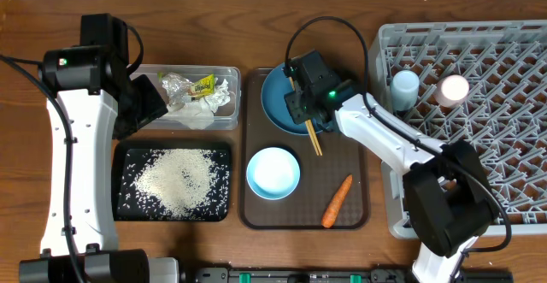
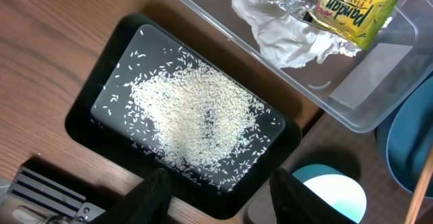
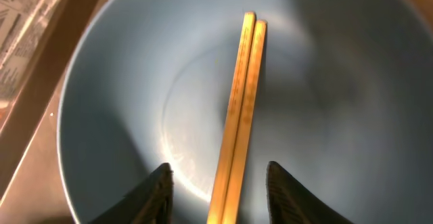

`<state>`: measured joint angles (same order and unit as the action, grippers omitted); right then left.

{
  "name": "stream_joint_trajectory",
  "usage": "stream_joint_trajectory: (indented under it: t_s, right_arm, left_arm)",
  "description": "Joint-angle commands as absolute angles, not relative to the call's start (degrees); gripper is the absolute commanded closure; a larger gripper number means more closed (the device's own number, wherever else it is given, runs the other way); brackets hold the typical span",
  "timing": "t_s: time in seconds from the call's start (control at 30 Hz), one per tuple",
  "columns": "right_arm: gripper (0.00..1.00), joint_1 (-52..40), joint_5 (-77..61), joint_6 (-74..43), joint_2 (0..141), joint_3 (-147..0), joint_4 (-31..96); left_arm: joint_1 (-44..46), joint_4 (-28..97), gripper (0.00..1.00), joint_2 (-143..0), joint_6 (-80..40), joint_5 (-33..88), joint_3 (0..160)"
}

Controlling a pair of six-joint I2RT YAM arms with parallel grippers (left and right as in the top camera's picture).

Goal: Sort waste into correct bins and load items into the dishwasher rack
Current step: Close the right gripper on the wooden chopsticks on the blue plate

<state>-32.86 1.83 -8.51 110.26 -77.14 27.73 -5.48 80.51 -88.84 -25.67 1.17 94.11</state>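
The carrot (image 1: 337,202) lies on the brown serving tray (image 1: 350,159), lower right. The white-and-blue bowl (image 1: 273,173) stands left of it and shows in the left wrist view (image 2: 333,191). The pair of chopsticks (image 1: 314,136) lies across the blue plate (image 1: 275,103). My right gripper (image 3: 220,190) is open just above the plate (image 3: 122,102), its fingers either side of the chopsticks (image 3: 240,109). The light blue cup (image 1: 404,87) and pink cup (image 1: 453,89) stand in the grey rack (image 1: 504,146). My left gripper (image 2: 220,197) is open and empty above the black rice tray (image 2: 183,112). The clear tub (image 1: 192,97) holds wrappers.
The black rice tray (image 1: 173,180) sits in front of the clear tub (image 2: 358,92) at the left. The right arm (image 1: 385,138) reaches over the brown tray from the rack side. Its black cable (image 1: 359,39) loops above the plate.
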Motion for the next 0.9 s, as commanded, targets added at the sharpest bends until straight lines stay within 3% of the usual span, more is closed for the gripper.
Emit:
stream_joint_trajectory:
  t_s: [0.0, 0.43, 0.87]
  right_arm:
    - [0.6, -33.52, -0.93, -9.91, 109.01, -77.65, 28.34]
    - [0.65, -34.7, -1.3, -9.87, 109.1, -72.4, 26.55]
    - [0.64, -34.46, 1.45, -9.82, 109.08, -70.96, 21.93]
  left_arm:
    - [-5.72, 80.51, 0.49, -89.06, -25.78, 1.08, 93.6]
    - [-5.72, 80.55, 0.49, -89.06, -25.76, 1.08, 93.6]
    - [-5.72, 80.53, 0.49, -89.06, -25.78, 1.06, 93.6]
